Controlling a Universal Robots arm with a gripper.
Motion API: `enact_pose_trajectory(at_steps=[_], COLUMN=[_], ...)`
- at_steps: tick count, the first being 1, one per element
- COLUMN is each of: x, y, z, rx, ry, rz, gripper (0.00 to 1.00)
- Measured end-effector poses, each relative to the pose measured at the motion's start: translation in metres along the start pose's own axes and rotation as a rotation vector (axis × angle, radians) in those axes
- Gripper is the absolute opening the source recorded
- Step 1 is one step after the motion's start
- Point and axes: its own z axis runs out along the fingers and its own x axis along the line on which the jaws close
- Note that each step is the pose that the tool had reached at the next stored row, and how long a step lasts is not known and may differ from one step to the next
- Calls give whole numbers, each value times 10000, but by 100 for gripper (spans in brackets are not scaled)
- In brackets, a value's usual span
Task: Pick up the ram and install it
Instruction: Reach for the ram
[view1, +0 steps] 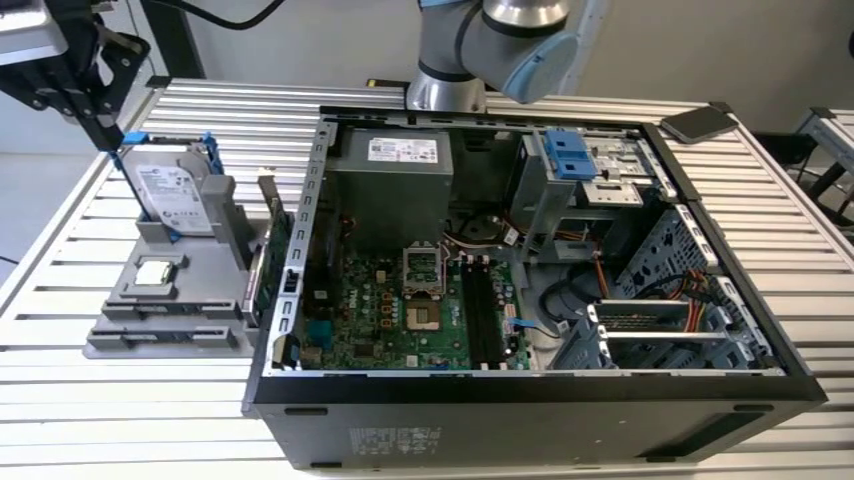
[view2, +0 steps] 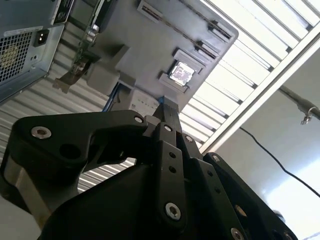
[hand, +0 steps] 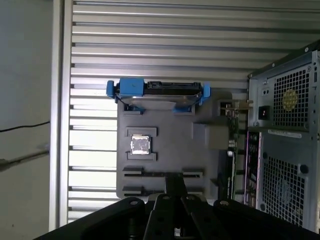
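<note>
Ram grab risk: black gripper (view1: 104, 128), exterior view's upper left, fingers pressed together above grey plastic tray (view1: 207, 305); descending closed, you'd strike it.

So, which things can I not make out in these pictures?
Holder's narrow slots, first wrist view: the gripper covers their middle, so whether the ram stands there is unclear.
Motherboard slots, exterior view: too small and dark to see their latches.
Arm, exterior view: cut off by the top edge.
</note>
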Motion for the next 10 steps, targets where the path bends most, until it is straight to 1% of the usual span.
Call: enact_pose_trajectory(at_steps=[10], x=[2], y=[-223], z=[-11], rx=[0], ry=[0], rz=[0], gripper=[0])
